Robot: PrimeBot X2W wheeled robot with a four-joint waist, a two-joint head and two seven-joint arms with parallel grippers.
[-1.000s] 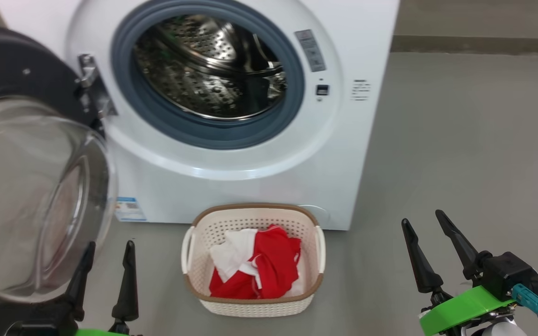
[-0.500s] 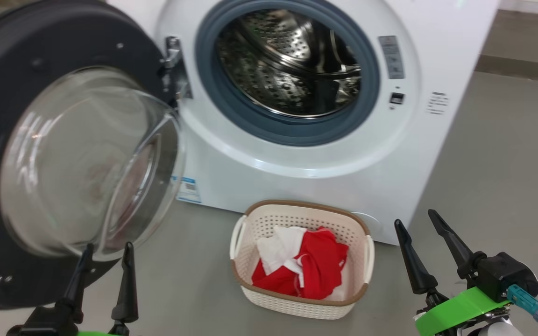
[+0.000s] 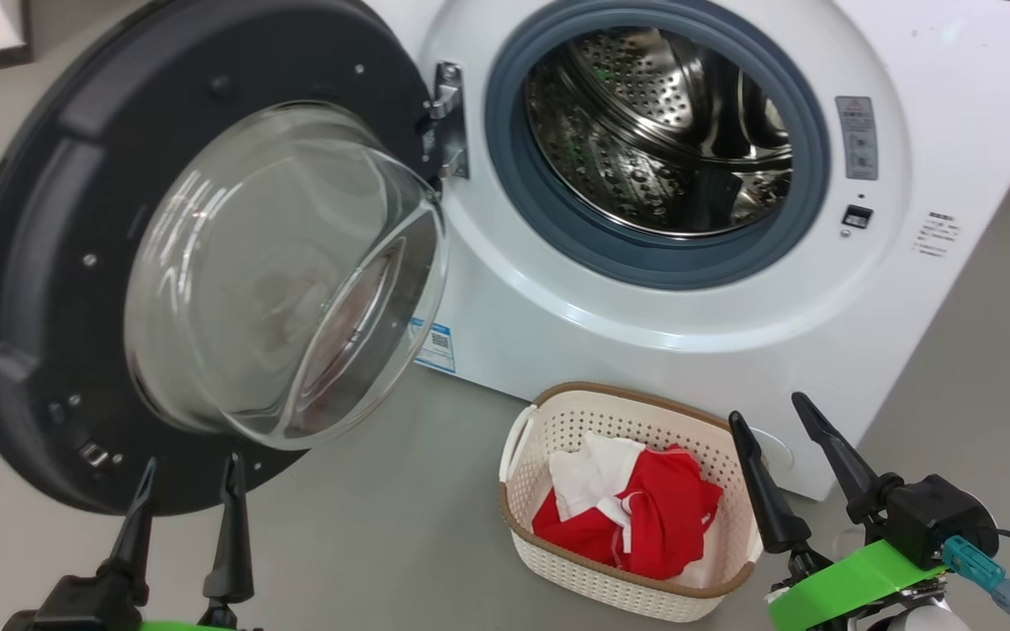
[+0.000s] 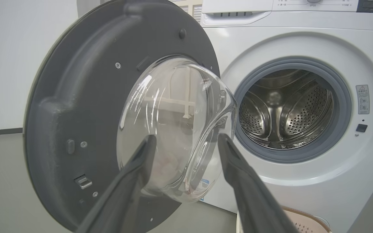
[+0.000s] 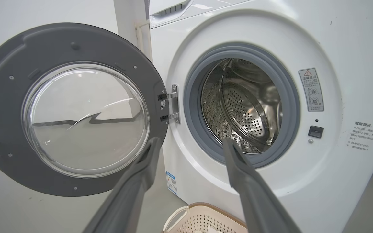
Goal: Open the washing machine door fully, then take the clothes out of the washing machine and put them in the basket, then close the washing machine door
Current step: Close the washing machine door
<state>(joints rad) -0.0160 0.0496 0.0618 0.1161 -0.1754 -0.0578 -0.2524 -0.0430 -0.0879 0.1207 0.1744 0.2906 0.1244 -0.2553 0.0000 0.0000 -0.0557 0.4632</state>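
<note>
The washing machine door [image 3: 58,263] stands wide open in the left half of the head view. Its black inner rim faces the camera and its clear glass bowl [image 3: 286,272] bulges toward the middle of the frame. The door hangs on a metal hinge [image 3: 448,123] at the left side of the washing machine [image 3: 558,333], whose white front takes the upper right. Inside the grey rubber ring [image 3: 505,158] the perforated steel drum [image 3: 654,140] shines. A small blue label [image 3: 435,346] sits low on the machine's front, just beside the edge of the glass.

The clothes [image 3: 654,517], red with some white cloth at the upper left of the pile, lie in the basket [image 3: 636,596]. The basket stands on the grey floor [image 3: 400,526] at the lower middle-right, just in front of the machine.

The left gripper [image 3: 190,461] is at the lower left, below the door's rim; its fingers are spread and it holds nothing. The right gripper [image 3: 766,407] is at the lower right, beside the basket's right end, also released and empty.
</note>
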